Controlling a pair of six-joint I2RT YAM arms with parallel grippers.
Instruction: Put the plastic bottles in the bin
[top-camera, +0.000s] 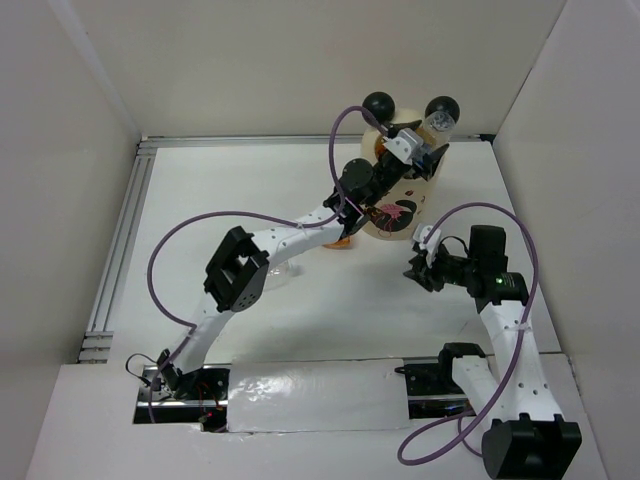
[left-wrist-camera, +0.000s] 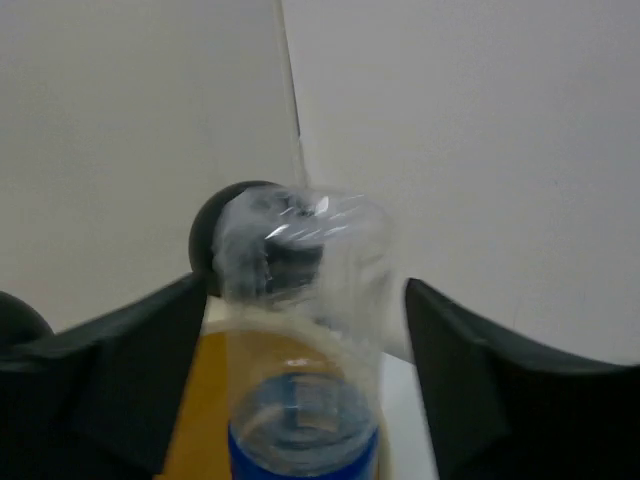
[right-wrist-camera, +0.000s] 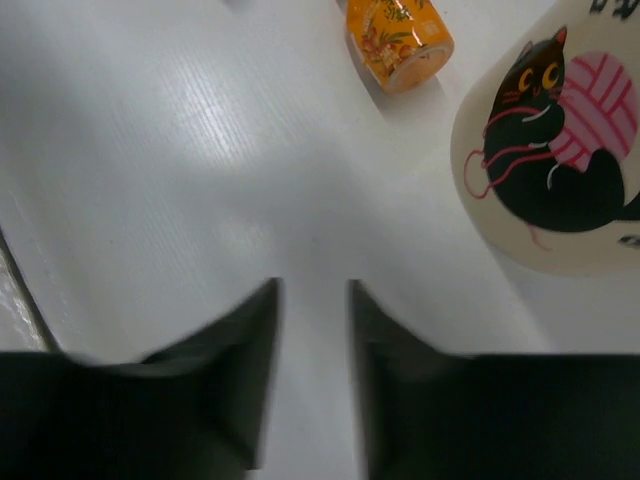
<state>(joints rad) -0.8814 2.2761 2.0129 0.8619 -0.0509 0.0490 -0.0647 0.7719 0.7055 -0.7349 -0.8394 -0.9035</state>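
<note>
The cream bin (top-camera: 398, 215) with two black ball ears stands at the back centre; its front shows a black cat with pink yarn (right-wrist-camera: 545, 150). My left gripper (top-camera: 425, 150) hovers over its mouth. A clear bottle with a blue label (left-wrist-camera: 300, 380) lies blurred between the open fingers (left-wrist-camera: 130, 380), with a small gap on each side, above the bin's yellow inside (left-wrist-camera: 195, 410). The bottle's clear end (top-camera: 439, 124) juts out by the right ear. An orange-filled bottle (right-wrist-camera: 400, 40) lies on the table left of the bin (top-camera: 343, 241). My right gripper (top-camera: 420, 262) is slightly open and empty, well above the table, in front of the bin and to its right.
White walls close in the table on three sides. A metal rail (top-camera: 120, 240) runs along the left edge. Something clear, perhaps another bottle (top-camera: 285, 272), lies under the left arm's elbow. A foil-covered strip (top-camera: 310, 395) lies between the arm bases.
</note>
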